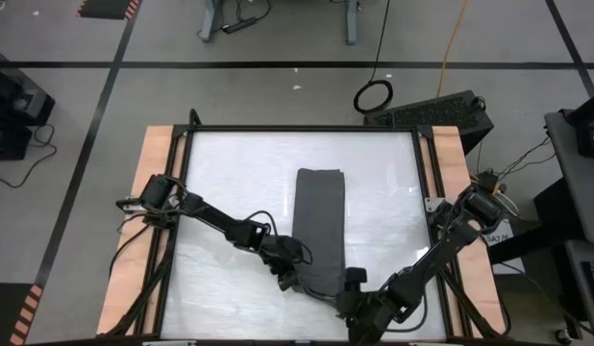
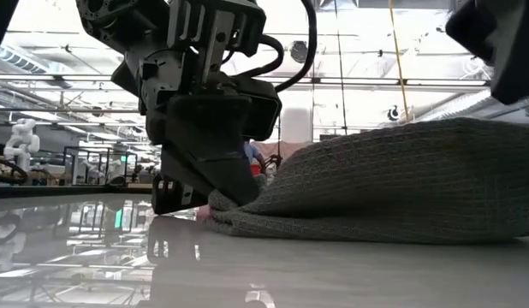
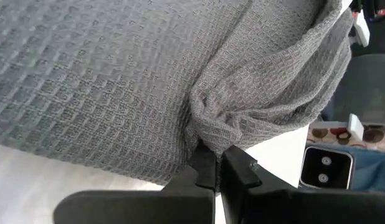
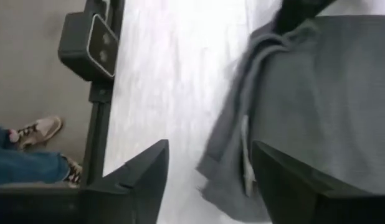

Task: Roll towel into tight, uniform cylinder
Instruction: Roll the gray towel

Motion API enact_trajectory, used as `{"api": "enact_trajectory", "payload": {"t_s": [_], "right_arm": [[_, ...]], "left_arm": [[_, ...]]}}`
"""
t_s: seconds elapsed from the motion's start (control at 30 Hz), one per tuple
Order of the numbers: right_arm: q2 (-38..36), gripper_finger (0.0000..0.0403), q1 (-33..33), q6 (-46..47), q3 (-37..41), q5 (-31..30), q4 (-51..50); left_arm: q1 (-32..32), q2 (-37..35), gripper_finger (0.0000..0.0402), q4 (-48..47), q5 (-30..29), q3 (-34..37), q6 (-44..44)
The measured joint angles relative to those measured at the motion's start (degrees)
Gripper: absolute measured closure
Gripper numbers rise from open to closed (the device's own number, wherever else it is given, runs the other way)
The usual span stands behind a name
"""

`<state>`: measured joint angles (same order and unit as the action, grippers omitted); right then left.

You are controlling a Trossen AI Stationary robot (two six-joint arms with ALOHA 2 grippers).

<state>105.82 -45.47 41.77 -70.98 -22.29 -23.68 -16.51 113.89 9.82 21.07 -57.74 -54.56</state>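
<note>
The left gripper (image 3: 216, 171) is clenched on a bunched corner of the towel (image 1: 319, 226), which lies as a long strip mid-table, while the right gripper (image 4: 208, 180) stands released over the towel's other near corner, so I judge both corners should turn over evenly together to start a tight roll.

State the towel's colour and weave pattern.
The towel is dark charcoal grey with a small waffle-like grid weave, clearest in the left wrist view.

towel (image 1: 319, 216): 1 | claws: 2, left claw (image 1: 289, 281), right claw (image 1: 353, 284) | table (image 1: 239, 173): 1
</note>
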Motion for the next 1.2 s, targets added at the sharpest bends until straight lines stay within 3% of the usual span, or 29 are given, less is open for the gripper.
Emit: {"api": "enact_trajectory", "payload": {"t_s": [0.27,0.53,0.67,0.83,1.2], "right_arm": [[4.3,0.0212,0.0,-0.49,0.0,2.91,0.85],[4.79,0.0218,0.21,-1.13,0.01,-0.97,-2.03],[4.77,0.0264,0.54,-1.65,0.02,-2.52,-2.01],[3.97,0.0382,0.46,-2.77,-0.57,-1.29,-1.48],[1.2,0.0397,0.93,2.56,-1.43,0.25,-1.91]], "left_arm": [[0.0,0.0,0.0399,0.2,-0.12,0.04,-0.63],[0.0,0.0,0.0399,0.2,-0.11,0.04,-0.64],[0.02,0.0,0.0399,0.2,-0.09,0.04,-0.67],[0.0,0.0,0.0399,0.2,-0.08,0.04,-0.69],[0.04,0.09,0.0399,0.47,8.09,-0.17,-5.33]]}}
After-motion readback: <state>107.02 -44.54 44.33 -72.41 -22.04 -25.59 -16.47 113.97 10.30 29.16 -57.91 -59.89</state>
